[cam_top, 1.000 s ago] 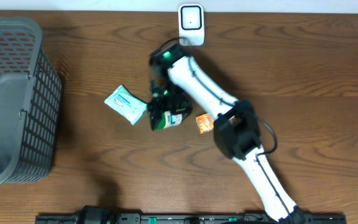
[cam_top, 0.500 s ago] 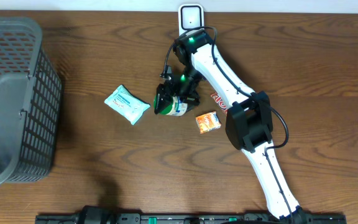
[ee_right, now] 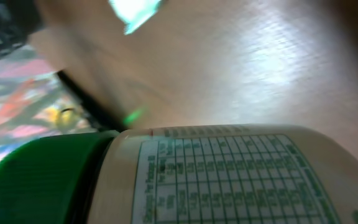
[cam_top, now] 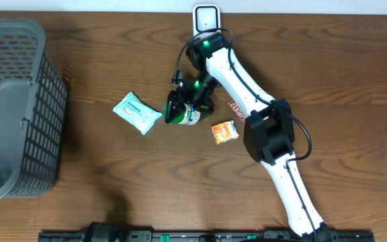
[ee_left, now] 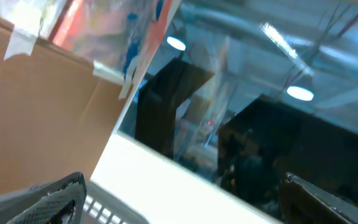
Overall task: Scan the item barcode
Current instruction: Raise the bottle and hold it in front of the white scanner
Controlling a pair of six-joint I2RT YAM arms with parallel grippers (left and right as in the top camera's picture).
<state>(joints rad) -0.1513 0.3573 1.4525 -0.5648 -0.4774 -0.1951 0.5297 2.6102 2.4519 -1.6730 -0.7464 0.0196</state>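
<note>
The right claw (cam_top: 185,106) was clamped on the bottle (cam_top: 189,119), a white one with a green cap (ee_right: 36,180) and a printed table on its label, held on its side near the middle of the wooden surface (cam_top: 113,181). The white scanner (cam_top: 207,19) stood at the far edge, with the arm's own links lying between it and the bottle. A teal packet (cam_top: 137,112) lay just left of the bottle and an orange packet (cam_top: 225,131) a little to its right. A grey mesh basket (cam_top: 19,114) sat well apart at the left. The left claw (ee_left: 185,199) had its fingers (ee_left: 42,198) wide apart, holding nothing and facing away from the surface.
</note>
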